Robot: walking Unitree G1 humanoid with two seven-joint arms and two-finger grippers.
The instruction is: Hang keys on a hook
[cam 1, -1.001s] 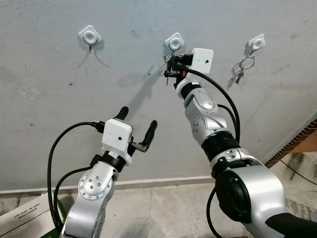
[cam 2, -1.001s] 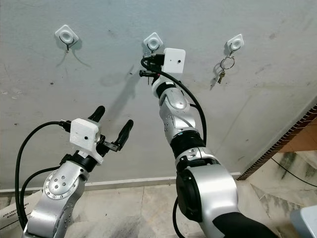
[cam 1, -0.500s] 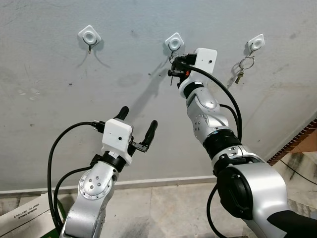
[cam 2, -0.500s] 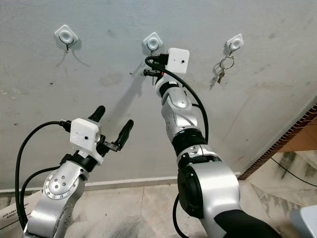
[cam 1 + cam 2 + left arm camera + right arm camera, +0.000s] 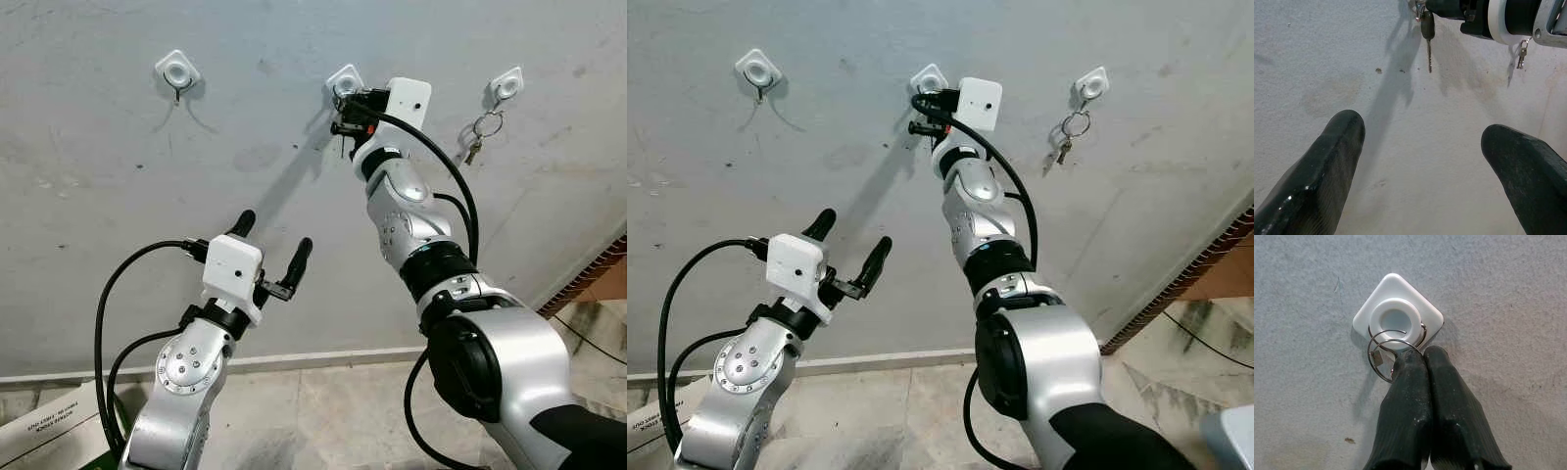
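While its fingers clench the key ring at the middle hook in the frame's upper centre, the right end effector lets the key hang blade-down, long axis vertical; the left end effector, lower left, gapes empty.

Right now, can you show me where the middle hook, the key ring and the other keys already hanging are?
middle hook (image 5: pixel 1397 319): right wrist view, on its white round centre.
key ring (image 5: pixel 1373 346): right wrist view, on the wire loop's edge.
hanging keys (image 5: pixel 474 149): left eye view, on the key under the ring.

Right arm raised high, right claw pinched closed, left claw spread, held lower.
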